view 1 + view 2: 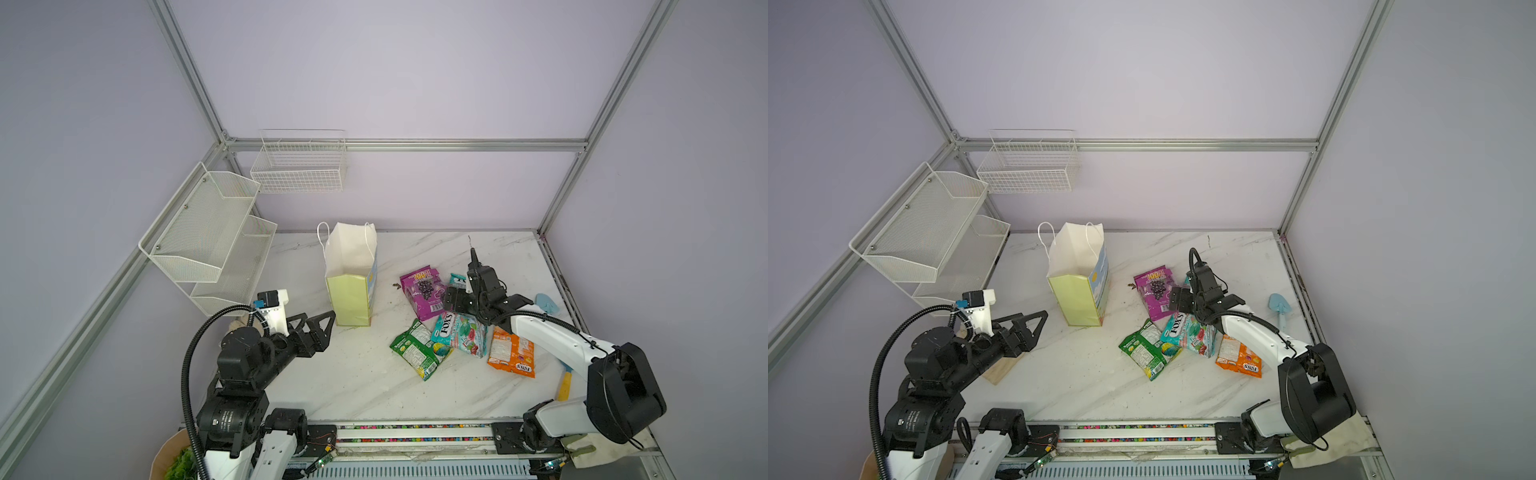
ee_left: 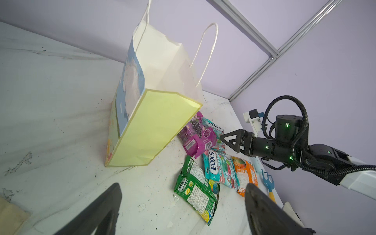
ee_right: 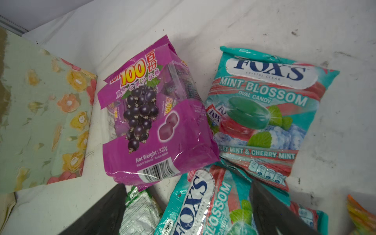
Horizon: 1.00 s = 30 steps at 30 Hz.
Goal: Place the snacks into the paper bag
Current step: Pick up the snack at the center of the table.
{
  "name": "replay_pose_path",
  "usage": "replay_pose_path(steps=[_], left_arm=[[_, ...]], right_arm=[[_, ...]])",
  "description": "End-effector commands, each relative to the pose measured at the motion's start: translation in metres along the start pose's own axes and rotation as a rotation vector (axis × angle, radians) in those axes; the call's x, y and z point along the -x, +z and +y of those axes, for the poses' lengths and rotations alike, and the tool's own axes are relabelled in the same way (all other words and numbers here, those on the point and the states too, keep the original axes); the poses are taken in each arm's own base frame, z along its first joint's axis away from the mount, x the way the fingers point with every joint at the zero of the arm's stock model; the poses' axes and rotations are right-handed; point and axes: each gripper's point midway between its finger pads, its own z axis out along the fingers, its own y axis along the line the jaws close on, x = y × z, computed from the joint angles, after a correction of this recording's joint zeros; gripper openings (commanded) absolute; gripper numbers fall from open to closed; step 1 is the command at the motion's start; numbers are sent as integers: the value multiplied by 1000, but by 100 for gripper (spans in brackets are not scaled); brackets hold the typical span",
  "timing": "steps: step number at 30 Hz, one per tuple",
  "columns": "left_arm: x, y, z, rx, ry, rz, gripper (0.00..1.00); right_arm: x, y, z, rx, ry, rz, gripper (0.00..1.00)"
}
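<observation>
The paper bag (image 1: 351,286) stands upright and open at mid-table, its yellow-green side toward me. To its right lie the snacks: a purple grape packet (image 1: 423,293), a teal FOX'S packet (image 1: 459,332), another teal one (image 3: 270,105) behind it, a green packet (image 1: 419,349) and an orange packet (image 1: 511,353). My right gripper (image 3: 188,183) hovers open just above the pile, its fingers (image 3: 109,207) straddling the nearer teal packet's top. Left of the bag, my left gripper (image 1: 318,320) is open and holds nothing.
White wire baskets (image 1: 208,237) hang on the left wall, with another (image 1: 299,166) on the back wall. A light blue toy shovel (image 1: 546,303) and a rake with a yellow handle (image 1: 566,384) lie by the right edge. A wooden board (image 1: 1000,368) sits under the left arm.
</observation>
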Motion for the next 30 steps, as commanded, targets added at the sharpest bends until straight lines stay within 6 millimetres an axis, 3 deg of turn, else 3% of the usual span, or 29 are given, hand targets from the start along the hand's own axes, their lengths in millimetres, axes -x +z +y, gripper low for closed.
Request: replay_pose_path(steps=[1, 6, 18, 24, 30], left_arm=[[-19, 6, 1, -37, 22, 49, 93], [-28, 9, 1, -60, 32, 79, 93], [-28, 11, -3, -89, 54, 85, 93], [-14, 5, -11, -90, 85, 51, 93], [-10, 10, -9, -79, 78, 52, 93]], right_arm=[[8, -10, 4, -19, -14, -31, 96], [9, -11, 1, -40, 7, -38, 96], [2, -9, -5, -51, 123, -38, 95], [2, -16, 7, 41, 168, -61, 90], [-6, -7, 0, 25, 224, -52, 88]])
